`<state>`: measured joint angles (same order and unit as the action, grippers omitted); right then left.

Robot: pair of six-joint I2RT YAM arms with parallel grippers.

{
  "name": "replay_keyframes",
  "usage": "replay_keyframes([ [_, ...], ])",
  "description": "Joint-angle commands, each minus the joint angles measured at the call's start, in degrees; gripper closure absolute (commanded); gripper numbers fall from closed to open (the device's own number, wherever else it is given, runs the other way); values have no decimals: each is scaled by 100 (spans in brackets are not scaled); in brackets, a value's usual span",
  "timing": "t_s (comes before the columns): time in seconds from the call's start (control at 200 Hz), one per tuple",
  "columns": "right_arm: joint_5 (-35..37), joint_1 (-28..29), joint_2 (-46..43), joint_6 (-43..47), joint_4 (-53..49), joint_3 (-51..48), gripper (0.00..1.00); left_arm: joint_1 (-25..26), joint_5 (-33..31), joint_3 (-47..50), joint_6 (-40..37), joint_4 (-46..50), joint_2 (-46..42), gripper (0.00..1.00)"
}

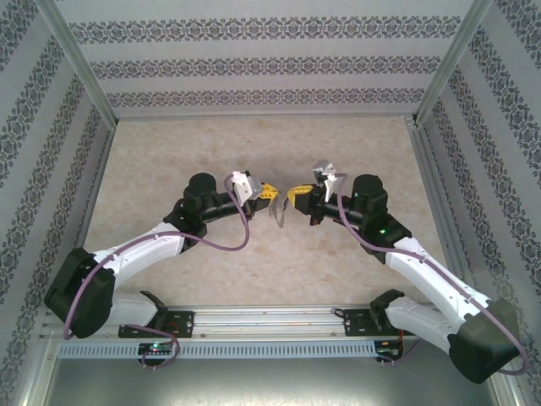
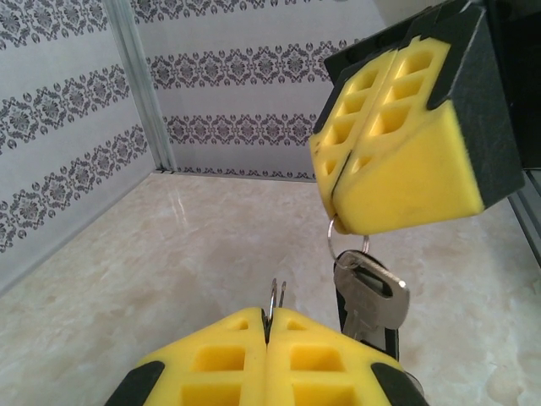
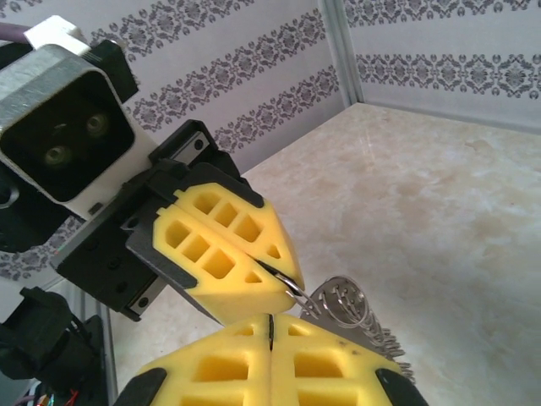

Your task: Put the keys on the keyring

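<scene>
Mid-table (image 1: 254, 271), well off the walls (image 1: 270, 68), left hand (image 1: 272, 193) pinches the keyring and right hand (image 1: 296, 196) the thin ring that the keys hang from.

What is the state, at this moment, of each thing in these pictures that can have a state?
Left gripper: shut on the keyring.
Right gripper: shut on the thin ring from which the keys hang.
Keyring: held up in the air by the left gripper.
Keys: hanging freely below the right gripper, a silver one in front; whether they are already on the keyring cannot be told.
</scene>
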<state>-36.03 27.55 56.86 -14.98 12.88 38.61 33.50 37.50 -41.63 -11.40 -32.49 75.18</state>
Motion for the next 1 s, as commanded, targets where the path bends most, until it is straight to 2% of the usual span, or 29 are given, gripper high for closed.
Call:
replay_keyframes([
  [0.0,173,89,-54,161,39,225,100,120,161,-231,-115,74,-55,100],
  [0.475,230,325,206,238,23,410,100,198,143,-298,-143,208,-98,100],
  [0.994,469,213,394,433,-53,261,100,228,69,-304,-143,195,-122,100],
])
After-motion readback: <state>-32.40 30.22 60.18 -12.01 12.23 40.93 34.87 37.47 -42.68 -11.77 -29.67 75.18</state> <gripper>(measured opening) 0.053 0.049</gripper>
